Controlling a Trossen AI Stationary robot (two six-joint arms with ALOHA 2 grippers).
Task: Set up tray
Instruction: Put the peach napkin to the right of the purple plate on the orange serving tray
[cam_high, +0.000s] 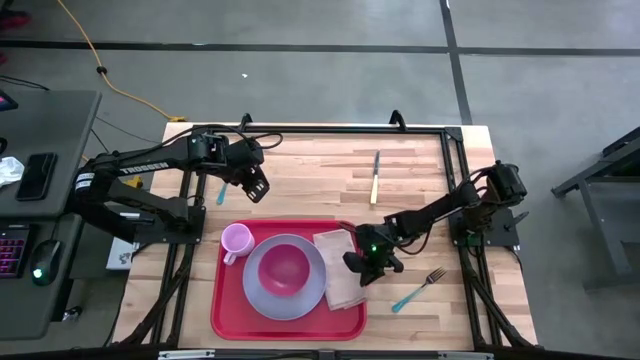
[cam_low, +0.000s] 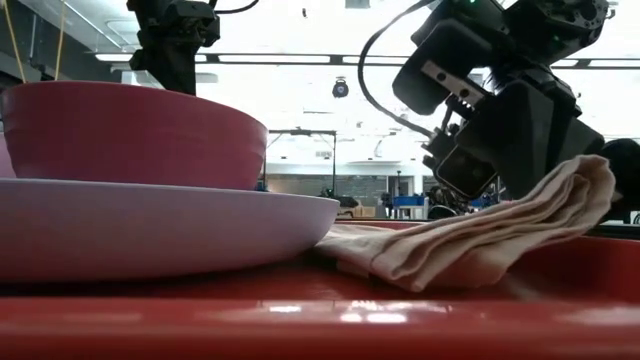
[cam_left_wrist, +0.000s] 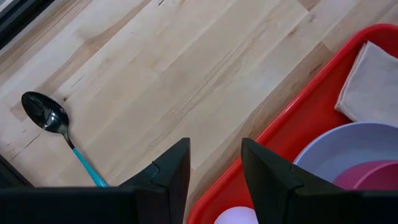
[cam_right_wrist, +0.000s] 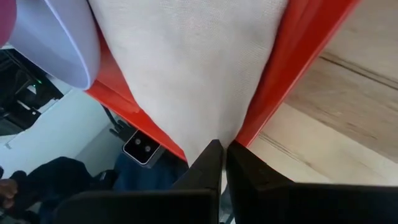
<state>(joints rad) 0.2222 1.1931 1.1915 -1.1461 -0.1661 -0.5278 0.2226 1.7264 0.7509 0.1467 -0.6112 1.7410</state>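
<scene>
Now we place napkin (cam_high: 338, 268) on tray (cam_high: 228, 320), right gripper (cam_high: 362, 268) pinching its edge at frame center; next we release. Left gripper (cam_high: 256, 187) idle, fingers apart, upper left.

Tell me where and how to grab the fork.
Grip the fork at mid-handle, coming straight down from above with the jaws across its width. It lies flat and diagonal on the bare table, right of the tray, with free wood both sides of the slim teal handle.
</scene>
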